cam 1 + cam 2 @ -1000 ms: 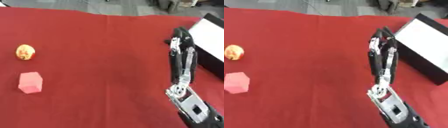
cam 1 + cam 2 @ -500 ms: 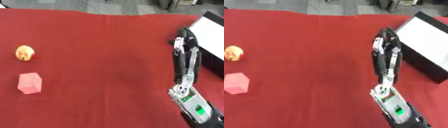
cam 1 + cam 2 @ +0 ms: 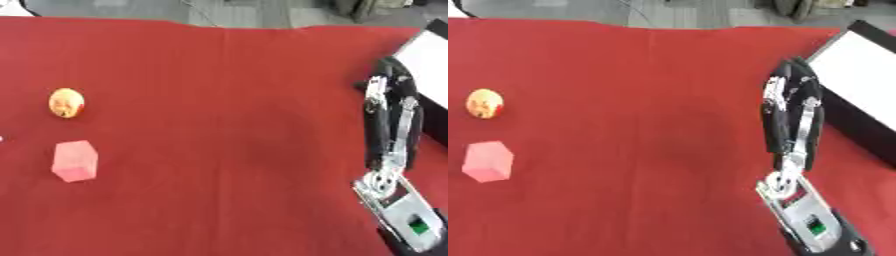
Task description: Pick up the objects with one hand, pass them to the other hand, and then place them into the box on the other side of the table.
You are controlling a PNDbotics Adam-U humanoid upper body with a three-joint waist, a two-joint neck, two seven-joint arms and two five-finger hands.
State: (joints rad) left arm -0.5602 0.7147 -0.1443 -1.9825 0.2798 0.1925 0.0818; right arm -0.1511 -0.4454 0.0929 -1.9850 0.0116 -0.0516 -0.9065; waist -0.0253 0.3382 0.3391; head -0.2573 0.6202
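A small round orange-yellow object [image 3: 66, 102] lies on the red cloth at the far left. Just nearer to me sits a pink block [image 3: 74, 160]. My right hand [image 3: 791, 100] reaches up from the lower right, close to the dark wall of the box [image 3: 864, 86]. Its fingers are bent and hold nothing. It is far from both objects. The box has a white inside and stands at the right edge. My left hand does not show in either view.
The red cloth [image 3: 227, 115] covers the whole table. A grey floor shows beyond its far edge.
My right hand has shifted a little to the right, toward the box. The whole picture has drifted slightly, so the two objects sit a bit further right in view.
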